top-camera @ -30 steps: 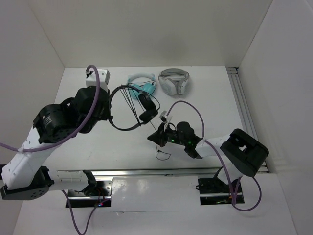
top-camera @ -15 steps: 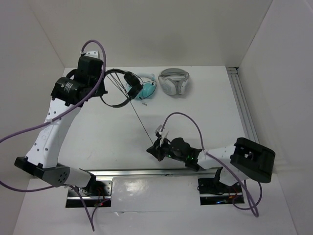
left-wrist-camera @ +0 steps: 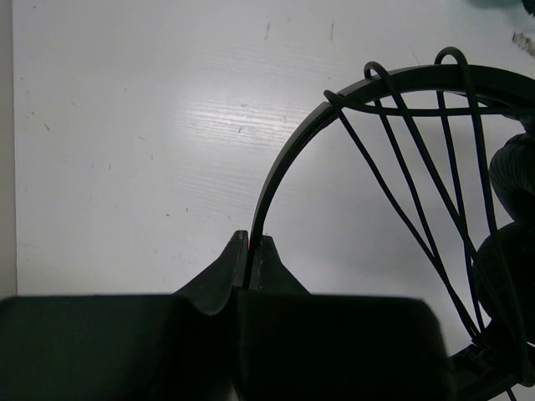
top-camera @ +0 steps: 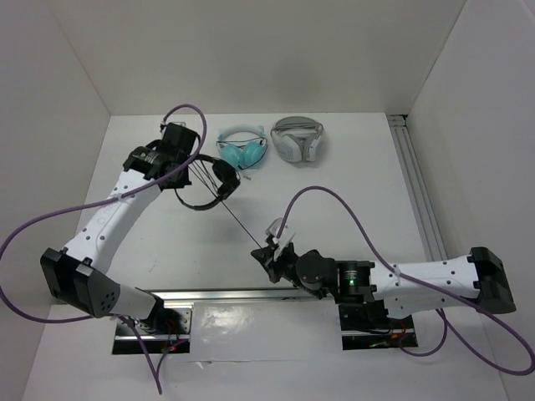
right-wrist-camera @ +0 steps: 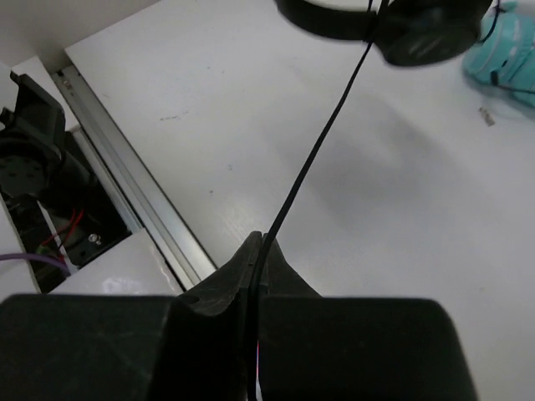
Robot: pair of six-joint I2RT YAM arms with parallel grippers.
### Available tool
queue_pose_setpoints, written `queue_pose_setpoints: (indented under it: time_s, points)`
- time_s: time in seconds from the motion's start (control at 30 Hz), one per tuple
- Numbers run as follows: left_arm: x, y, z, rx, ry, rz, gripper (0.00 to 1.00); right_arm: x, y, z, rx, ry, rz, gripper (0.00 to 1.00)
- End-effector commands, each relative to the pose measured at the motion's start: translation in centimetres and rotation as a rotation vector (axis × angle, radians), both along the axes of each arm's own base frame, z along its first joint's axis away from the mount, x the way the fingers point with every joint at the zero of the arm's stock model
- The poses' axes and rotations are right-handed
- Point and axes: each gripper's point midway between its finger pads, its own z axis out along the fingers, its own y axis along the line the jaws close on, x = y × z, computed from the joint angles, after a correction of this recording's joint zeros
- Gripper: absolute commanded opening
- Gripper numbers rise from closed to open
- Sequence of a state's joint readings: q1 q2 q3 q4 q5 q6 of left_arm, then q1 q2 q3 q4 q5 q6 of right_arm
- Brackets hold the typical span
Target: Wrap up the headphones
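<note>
The black headphones (top-camera: 209, 180) hang above the table at the back left, with the cable looped several times across the headband (left-wrist-camera: 288, 159). My left gripper (top-camera: 178, 171) is shut on the thin headband, pinched between its fingertips (left-wrist-camera: 251, 244). The long black cable (top-camera: 242, 224) runs taut from the earcups (right-wrist-camera: 426, 29) down to my right gripper (top-camera: 266, 253), which is shut on the cable (right-wrist-camera: 313, 159) near the table's front edge.
Teal headphones (top-camera: 243, 150) and white-grey headphones (top-camera: 297, 140) lie at the back of the table. A metal rail (top-camera: 251, 294) runs along the front edge, another rail (top-camera: 415, 188) along the right side. White walls enclose the table.
My left gripper has come down and forward with the headphones, away from the back wall. My right arm has stretched out; its gripper still holds the cable near the front edge.
</note>
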State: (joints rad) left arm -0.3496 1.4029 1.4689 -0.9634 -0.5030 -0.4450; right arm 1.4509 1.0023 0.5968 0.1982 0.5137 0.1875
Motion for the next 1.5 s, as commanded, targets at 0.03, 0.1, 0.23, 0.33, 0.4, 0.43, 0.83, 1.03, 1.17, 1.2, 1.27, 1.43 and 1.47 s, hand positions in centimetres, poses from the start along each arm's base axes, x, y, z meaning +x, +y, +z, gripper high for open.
queue_pose_setpoints:
  time_s: [0.03, 0.1, 0.23, 0.33, 0.4, 0.43, 0.83, 1.03, 1.17, 1.2, 1.27, 1.43, 1.47]
  points:
    - [1.5, -1.6, -0.2, 0.024, -0.059, -0.018, 0.0, 1.5, -1.9, 3.0, -0.139, -0.117, -0.108, 0.0]
    - [0.6, -2.6, -2.1, 0.036, -0.004, -0.072, 0.0, 2.7, -2.6, 5.3, -0.176, -0.188, -0.17, 0.0]
    - [-1.7, -5.6, -4.8, 0.008, 0.07, -0.235, 0.0, 6.2, -3.7, 8.2, -0.272, -0.296, -0.267, 0.0]
    - [-4.0, -8.2, -5.7, 0.01, 0.083, -0.344, 0.0, 9.2, -5.0, 10.8, -0.297, -0.34, -0.352, 0.0]
    - [-5.7, -9.9, -5.9, 0.02, 0.085, -0.432, 0.0, 10.2, -5.1, 12.5, -0.267, -0.354, -0.356, 0.0]
    - [-6.5, -10.9, -6.0, 0.001, 0.09, -0.491, 0.0, 10.7, -5.3, 13.2, -0.257, -0.363, -0.364, 0.0]
    - [-16.9, -18.0, -0.7, -0.138, -0.002, -1.009, 0.0, 16.6, -7.2, 11.6, -0.298, -0.351, -0.41, 0.02]
    - [-18.7, -18.3, 1.0, -0.153, -0.009, -1.077, 0.0, 19.7, -7.9, 10.0, -0.269, -0.296, -0.365, 0.02]
    - [-18.3, -17.8, 4.9, -0.178, -0.09, -1.057, 0.0, 20.6, -7.5, 7.7, -0.223, -0.215, -0.259, 0.04]
    - [-18.2, -18.1, 6.4, -0.197, -0.116, -1.057, 0.0, 21.1, -7.9, 6.7, -0.211, -0.172, -0.254, 0.04]
    - [-17.8, -18.1, 7.9, -0.204, -0.149, -1.045, 0.0, 20.2, -6.2, 5.8, -0.159, -0.137, -0.131, 0.04]
    - [-17.3, -19.0, 11.1, -0.239, -0.211, -1.036, 0.0, 20.4, -4.6, 5.0, -0.015, -0.092, -0.123, 0.04]
    - [-17.1, -19.3, 11.4, -0.244, -0.218, -1.036, 0.0, 19.5, -4.0, 4.3, 0.007, -0.075, -0.074, 0.04]
